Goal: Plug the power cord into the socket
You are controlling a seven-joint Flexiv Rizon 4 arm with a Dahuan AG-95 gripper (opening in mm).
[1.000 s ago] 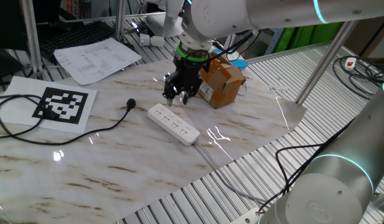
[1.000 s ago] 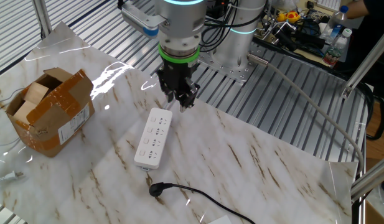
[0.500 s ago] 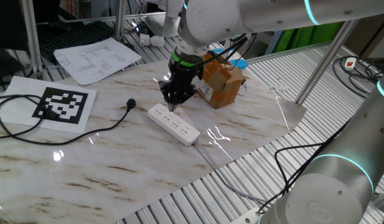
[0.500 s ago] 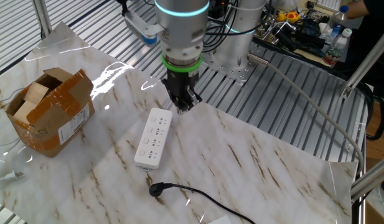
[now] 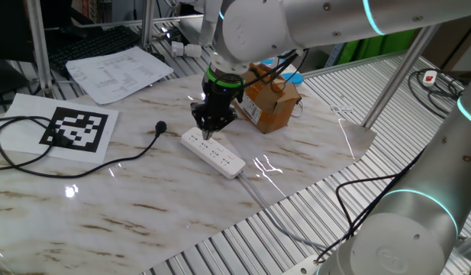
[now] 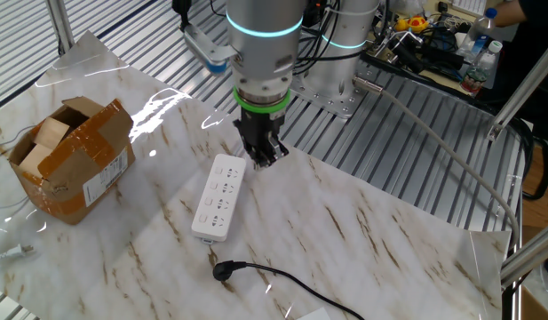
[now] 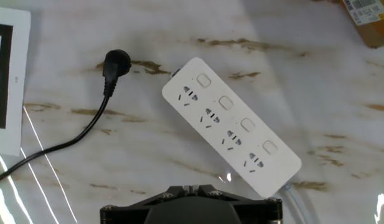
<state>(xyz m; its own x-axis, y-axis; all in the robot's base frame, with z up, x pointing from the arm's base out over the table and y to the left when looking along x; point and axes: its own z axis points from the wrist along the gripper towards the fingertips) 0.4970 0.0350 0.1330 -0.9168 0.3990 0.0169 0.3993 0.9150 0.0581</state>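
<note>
The gripper hovers empty with its fingers drawn together, well above the table, beside the socket. The power cord lies on the table, its round plug off to one side of the gripper, close to the socket's end but apart from it. To grasp it well, the fingers should part first, then centre over the plug body, not the thin cable, and descend straight.

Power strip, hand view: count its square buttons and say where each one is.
4. On the power strip, one button sits beside each outlet group along the edge nearer the cardboard box. None looks hidden; the whole top face shows.
</note>
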